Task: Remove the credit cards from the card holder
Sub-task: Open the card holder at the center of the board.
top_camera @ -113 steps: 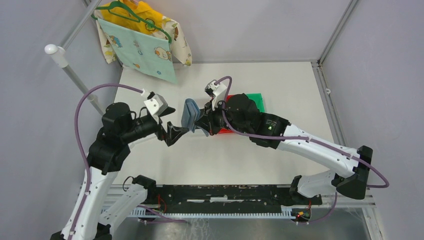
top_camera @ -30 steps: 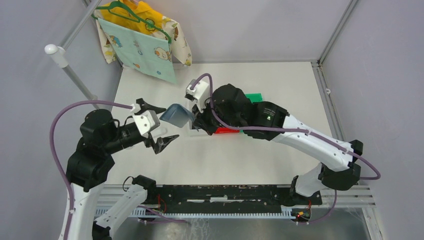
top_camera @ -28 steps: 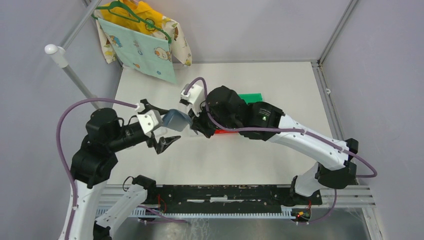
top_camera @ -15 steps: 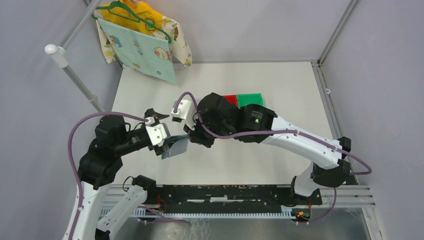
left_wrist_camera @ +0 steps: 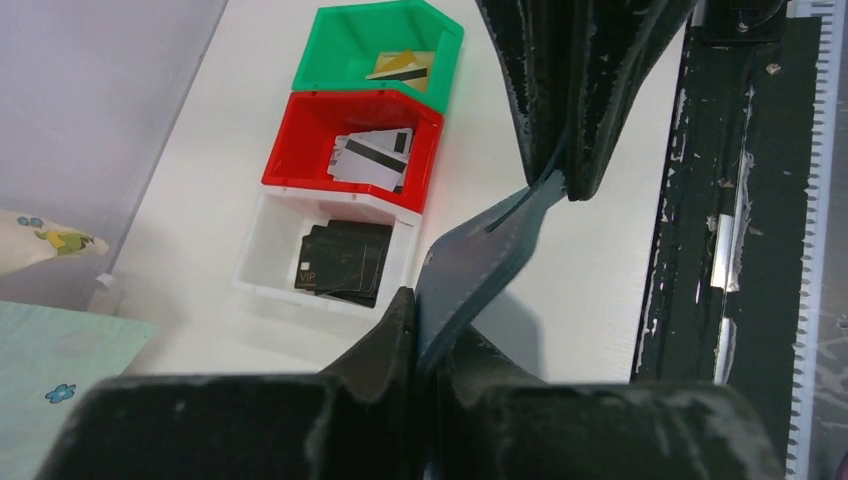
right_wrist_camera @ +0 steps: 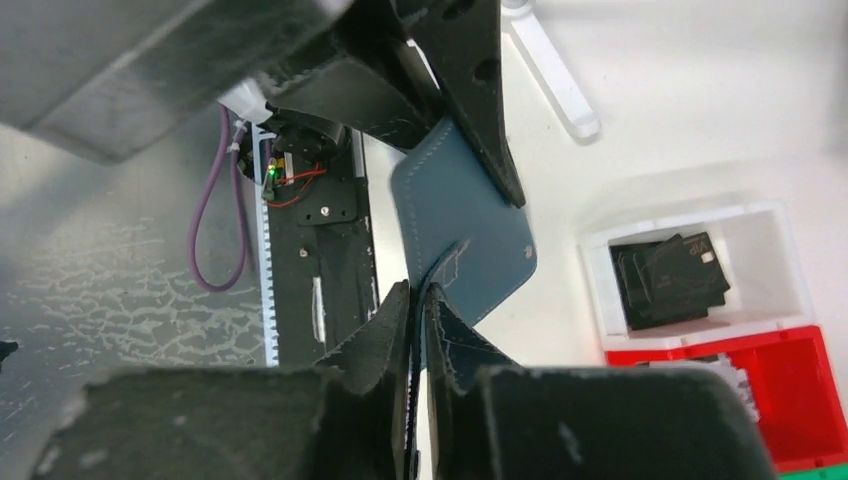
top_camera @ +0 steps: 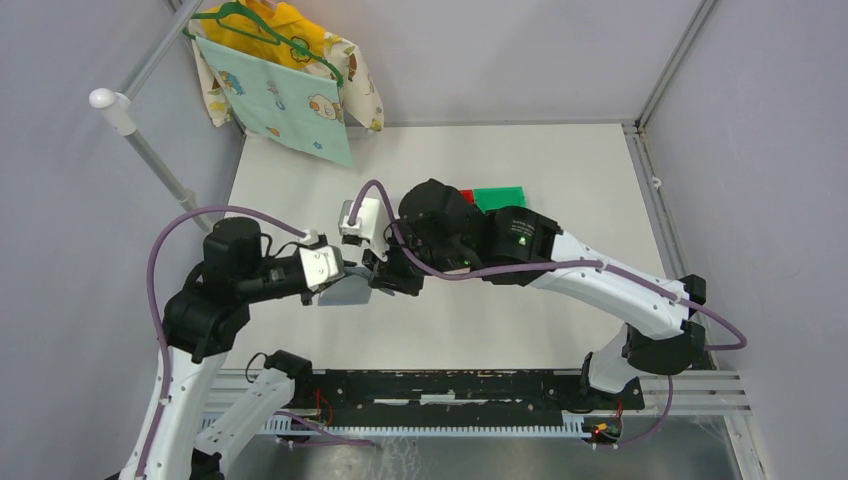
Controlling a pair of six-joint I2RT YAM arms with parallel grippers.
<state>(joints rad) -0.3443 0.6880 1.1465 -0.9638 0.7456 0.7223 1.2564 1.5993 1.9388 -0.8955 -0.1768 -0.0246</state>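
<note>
The slate-blue card holder hangs folded above the table, stretched between my two grippers. My left gripper is shut on its left end; in the left wrist view the left gripper clamps the card holder. My right gripper pinches the other end; in the right wrist view the right gripper has only a sliver of room round the card holder's edge. Black credit cards, white-grey cards and a gold card lie in bins. No card shows in the holder.
A white bin, red bin and green bin stand in a row behind the right arm; the green bin shows from above. Patterned cloth hangs on a pole back left. A black rail lines the near edge.
My left gripper, open a second ago, has shut on the card holder. The right arm brought the holder left and nearer the front edge to meet it.
</note>
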